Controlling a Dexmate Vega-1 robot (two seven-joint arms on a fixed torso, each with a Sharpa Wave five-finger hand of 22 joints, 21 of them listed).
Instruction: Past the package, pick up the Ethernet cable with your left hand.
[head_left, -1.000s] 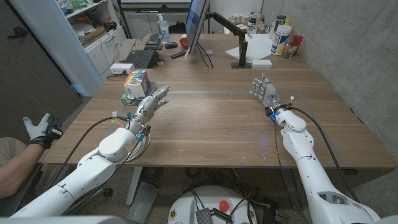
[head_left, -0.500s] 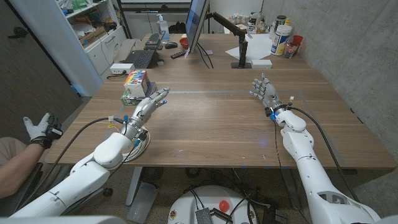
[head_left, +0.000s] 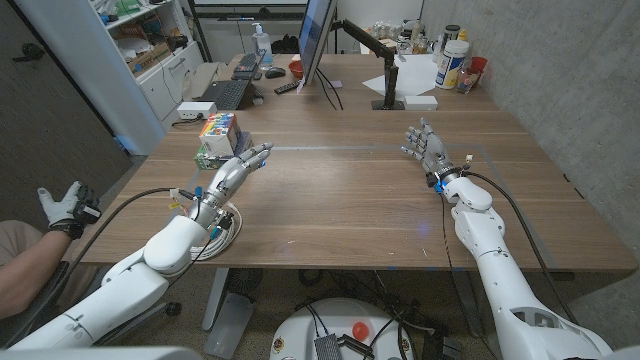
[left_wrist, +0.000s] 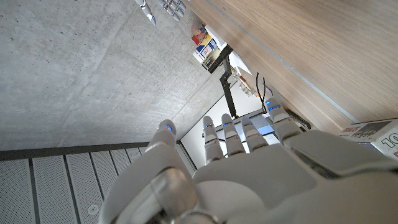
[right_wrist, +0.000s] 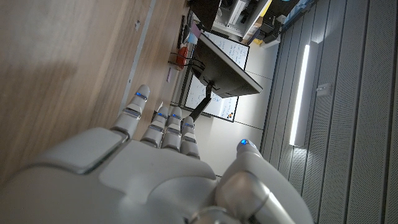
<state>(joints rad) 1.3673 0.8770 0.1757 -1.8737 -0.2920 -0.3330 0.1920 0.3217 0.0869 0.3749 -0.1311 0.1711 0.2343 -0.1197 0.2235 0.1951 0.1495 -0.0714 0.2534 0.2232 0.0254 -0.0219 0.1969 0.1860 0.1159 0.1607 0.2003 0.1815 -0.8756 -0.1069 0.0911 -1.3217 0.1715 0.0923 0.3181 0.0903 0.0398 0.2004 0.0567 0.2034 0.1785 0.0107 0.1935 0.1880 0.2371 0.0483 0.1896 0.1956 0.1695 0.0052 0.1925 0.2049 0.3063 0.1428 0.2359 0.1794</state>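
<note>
1. Head view, far left of the frame: a person's gloved hand (head_left: 64, 208) waits off the counter (head_left: 340, 205), well apart from the robot's arms.
2. Lower left: the left arm comes in from the bottom corner. A pale coil that I take to be the Ethernet cable (head_left: 226, 232) lies on the counter near its front edge. The coil is just beside and partly under that arm's wrist, so part of it is hidden.
3. Left of centre: the left hand (head_left: 236, 170) is beyond the coil, holding nothing, its fingers straight and a little apart, pointing up the frame. Its fingertips are just to the right of the package (head_left: 218, 136), a colourful box at the upper left of the bare wood. In the left wrist view the same hand (left_wrist: 249, 177) shows long, empty fingers, with a corner of the package (left_wrist: 373, 134) at the frame's right edge.
4. Top centre: a monitor (head_left: 316, 40) stands at the far end, well away from the work.
5. Right of centre: the right hand (head_left: 424, 148) is empty, fingers spread. The right wrist view shows this hand (right_wrist: 143, 168) with nothing in it.
6. Progress, as I judge it: nothing is grasped yet. The left hand is placed nearer the package than the cable, so it has yet to reach the coil, close on it and lift it.
</note>
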